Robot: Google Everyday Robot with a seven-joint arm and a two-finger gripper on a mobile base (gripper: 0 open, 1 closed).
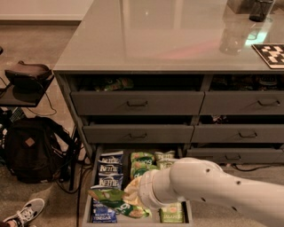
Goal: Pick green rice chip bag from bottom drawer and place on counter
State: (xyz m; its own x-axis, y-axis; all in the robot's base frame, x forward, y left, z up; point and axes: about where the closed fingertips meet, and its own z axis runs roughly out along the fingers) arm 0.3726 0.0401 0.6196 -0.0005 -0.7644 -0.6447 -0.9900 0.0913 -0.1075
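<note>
**Green snack bag clamped in the claw over the open drawer**

The green rice chip bag [111, 198], small, light green and crinkled, hangs tilted and crumpled at the left tip of the gripper [132, 193]. The claw is closed narrowly on the bag's right end, and its tan fingers [133, 188] only partly show past the thick white arm [213, 190] that reaches in from the right.

Under the claw and bag lies the bottom drawer [87, 208], a shallow dark grey tray pulled out from the cabinet. Directly below the held bag and running back from it is a column of blue Kettle chip bags [110, 170]. Just behind the claw sit more green snack bags [142, 162], and another green packet [171, 213] lies to its right under the arm.

Above the claw, two rows of dark grey drawers with bar handles [137, 103] stand slightly ajar. Over them spreads the counter [155, 35], a wide glossy grey slab. Far up and right of the claw, the counter bears a clear glass [230, 37], a dark cup [259, 9] and a black-and-white checkered board [270, 54].

Well left of the claw, on the speckled floor, rest a black backpack [31, 148] and a grey sneaker [24, 213].
</note>
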